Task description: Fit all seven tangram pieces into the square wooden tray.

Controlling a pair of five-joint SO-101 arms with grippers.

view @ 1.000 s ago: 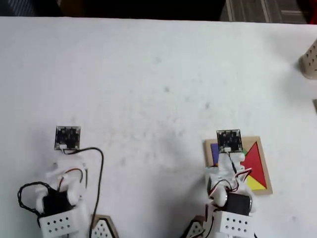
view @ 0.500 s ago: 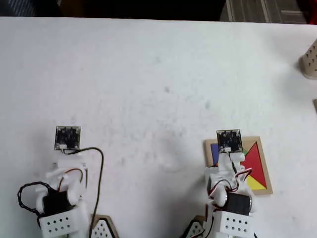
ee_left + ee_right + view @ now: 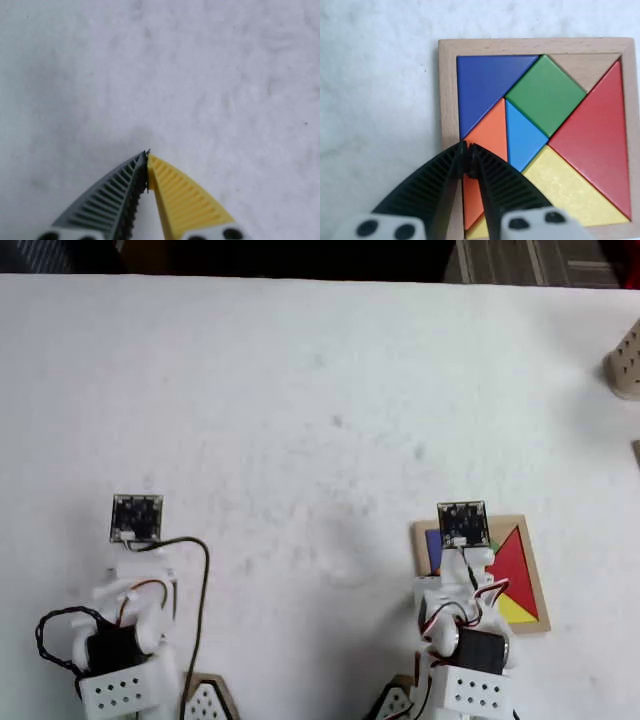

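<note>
A: Two sets of fingers, both pinched shut on nothing. The left fingers [image 3: 110, 200] sit tip to tip over bare tabletop [image 3: 300, 390] at the near left. The right fingers [image 3: 435, 195] are closed too, their tips over the orange piece [image 3: 490, 135] by the left rim of the tray [image 3: 447, 100].

B: Touching it?

A: Can't tell. The tray lies at the near right, just under that arm.

B: What's in it?

A: Six painted pieces packed edge to edge. Nearest are the orange one and a yellow triangle [image 3: 565, 185]. Next come a light blue triangle [image 3: 522, 140] and a red triangle [image 3: 595, 145] on the right, and farther back a green square [image 3: 545, 95] and a blue triangle [image 3: 480, 85]. Along the far rim, between green and red, is one wood-coloured triangle [image 3: 587, 67]. It could be an unpainted seventh piece or bare tray floor.

B: How would they handle?

A: My guess is thin, flat wood, light and stiff, with smooth paint that may slip. Nothing fragile. Seated flush like that they offer no side to pinch, so a nudge on the top face looks like the way in. A loose one I'd take across two opposite edges near its middle, fingers opened just wider than the piece, so it doesn't swing.

B: Anything farther out?

A: More tabletop, and a pale holed block [image 3: 625, 365] at the far right edge, well apart from the tray.
</note>
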